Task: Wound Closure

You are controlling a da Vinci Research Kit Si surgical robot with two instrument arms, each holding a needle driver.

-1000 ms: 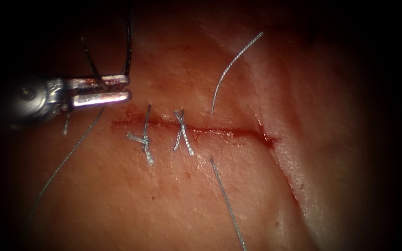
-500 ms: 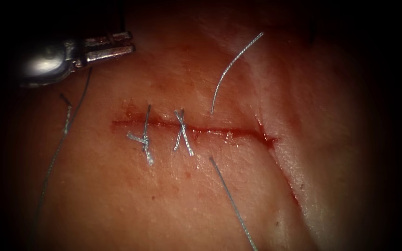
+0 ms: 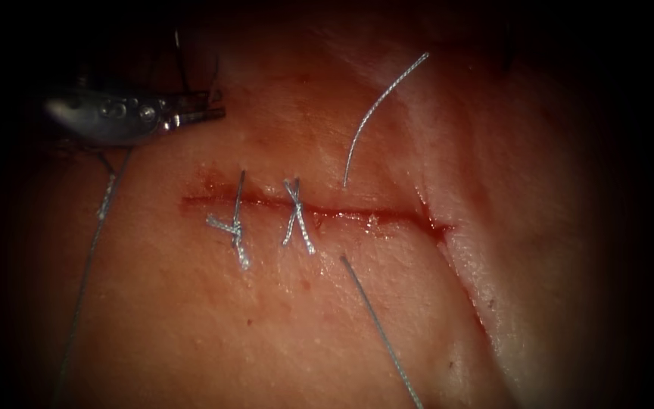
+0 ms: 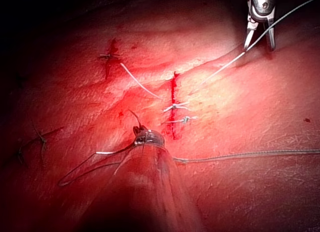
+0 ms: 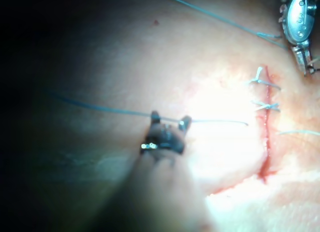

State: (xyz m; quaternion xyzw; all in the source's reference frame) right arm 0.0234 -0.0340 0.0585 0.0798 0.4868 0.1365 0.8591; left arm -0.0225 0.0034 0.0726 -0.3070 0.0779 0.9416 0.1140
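Steel left tool, ten o'clock of the cut, seemingly clamps the free needle; right tool, jaws apart, straddles thread, which could slip.

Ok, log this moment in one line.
left gripper: shut on needle, grasp spot unclear | needle: out of tissue, left of cut | right gripper: open around thread, holds nothing
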